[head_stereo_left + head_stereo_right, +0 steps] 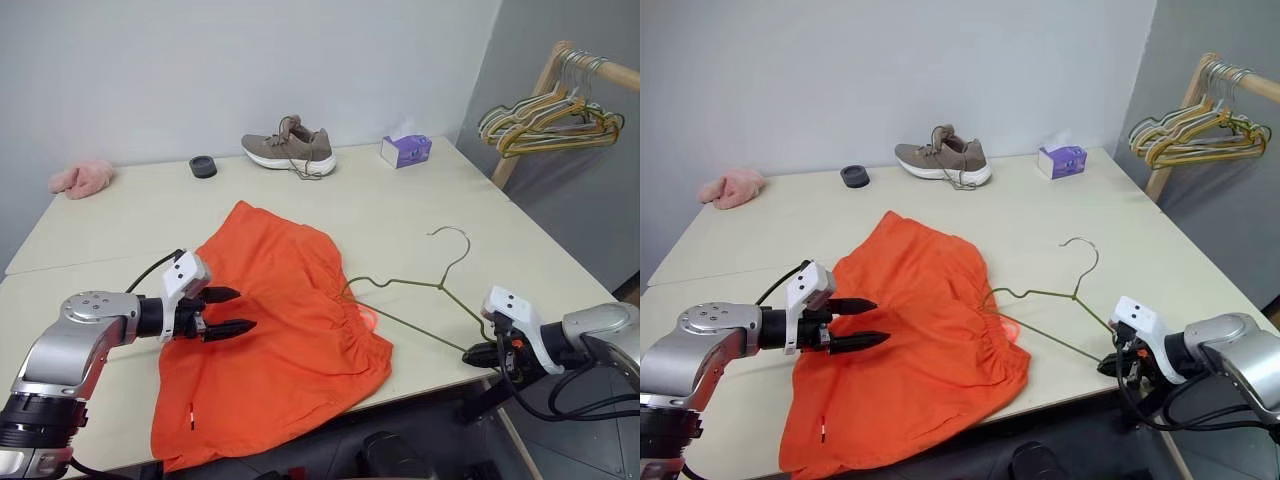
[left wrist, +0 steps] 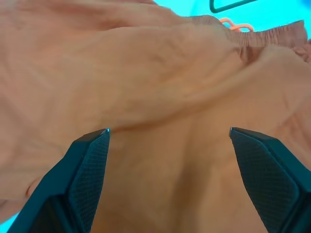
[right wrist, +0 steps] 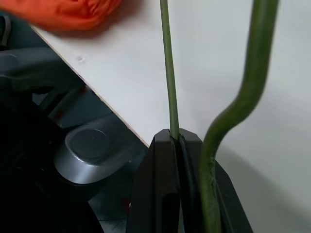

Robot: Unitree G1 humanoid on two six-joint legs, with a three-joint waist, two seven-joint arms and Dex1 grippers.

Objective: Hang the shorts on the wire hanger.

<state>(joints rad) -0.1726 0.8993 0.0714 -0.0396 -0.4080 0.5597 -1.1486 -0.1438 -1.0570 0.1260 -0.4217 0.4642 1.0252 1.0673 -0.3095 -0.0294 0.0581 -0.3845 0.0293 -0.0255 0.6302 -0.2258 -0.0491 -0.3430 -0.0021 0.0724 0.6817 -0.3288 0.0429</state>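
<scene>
1. Head views: orange shorts [image 1: 275, 340] lie flat on the table [image 1: 420, 200], hem overhanging the near edge. Wire hanger [image 1: 425, 290] lies just beside the waistband, one shoulder tip at the fabric's edge, likely staged for threading.
2. Left gripper [image 1: 228, 310] hovers over the shorts' left side, jaws spread wide, holding nothing; probably lining up to pinch fabric.
3. Right gripper [image 1: 478, 353] sits at the near table edge, clamped on the hanger's corner. Open tabletop beyond the hook; shoe [image 1: 290, 147] and tissue box [image 1: 405, 150] well apart.
4. Left wrist view: fingers [image 2: 85, 170] apart above wrinkled cloth, waistband ahead.
5. Right wrist view: fingers pinch the thin wire right at the table edge, so little margin there.
</scene>
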